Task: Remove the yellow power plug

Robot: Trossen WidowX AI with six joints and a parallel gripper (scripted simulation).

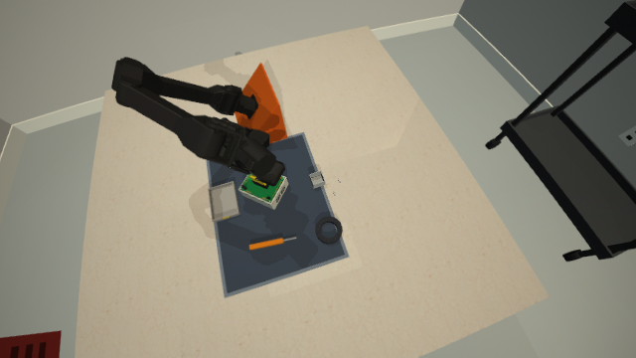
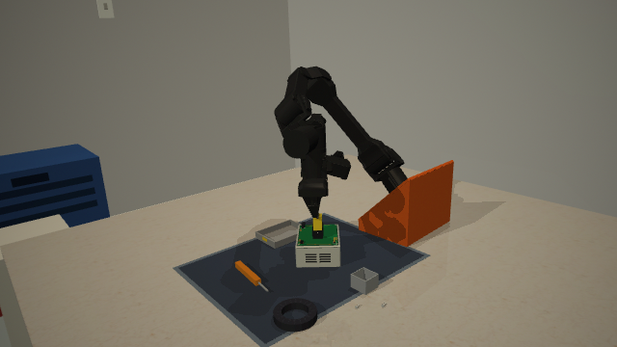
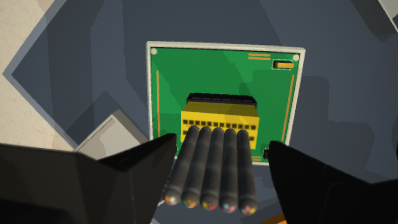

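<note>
Yellow power plug [image 1: 258,181] [image 2: 317,222] [image 3: 220,120] shows partly under the arm in the top view, upright in the black socket [image 2: 317,233] [image 3: 221,99] on the circuit board [image 1: 263,191] [image 2: 333,232] [image 3: 170,90] in the exterior view, and, in the wrist view, with holes partly hidden by dark wires [image 3: 215,165], gripper [image 2: 316,217] [image 3: 222,145] spread beside the board.
</note>
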